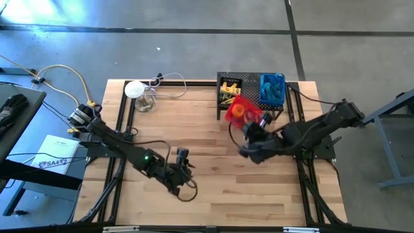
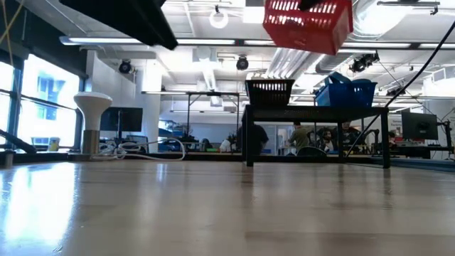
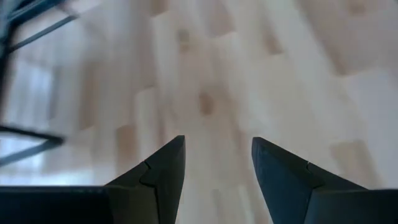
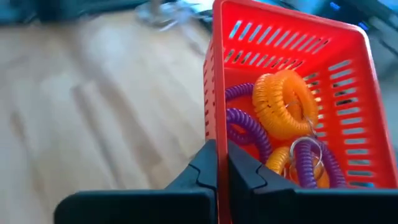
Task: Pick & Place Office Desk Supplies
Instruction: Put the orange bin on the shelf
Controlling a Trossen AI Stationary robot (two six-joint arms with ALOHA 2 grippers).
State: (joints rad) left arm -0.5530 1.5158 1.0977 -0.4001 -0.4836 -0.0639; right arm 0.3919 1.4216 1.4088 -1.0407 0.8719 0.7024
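Note:
A red plastic basket [image 4: 292, 81] hangs in the air in front of the black wire-mesh shelf [image 1: 223, 110]. My right gripper [image 4: 222, 163] is shut on its side wall. In it lie orange [image 4: 283, 99] and purple [image 4: 245, 134] coiled rings. The low view shows the basket [image 2: 308, 25] high above the table and tilted. On the shelf stand a blue basket [image 1: 272, 89] and a black bin with yellow pieces [image 1: 228, 90]. My left gripper [image 3: 217, 146] is open over bare wood at the table's middle left [image 1: 184, 158] and touches nothing. My right gripper pinches the red basket's side wall at its rim [image 4: 217, 118], one finger inside the basket and one outside. The basket is lifted clear of the table and sits tilted in the hold, with the rings still inside.
A white round object with a cable [image 1: 136, 89] stands at the table's far left. The mesh shelf [image 2: 316, 110] fills the far right. Bare wood lies between the two arms and along the near edge [image 1: 213, 213]. People sit in the room behind the table.

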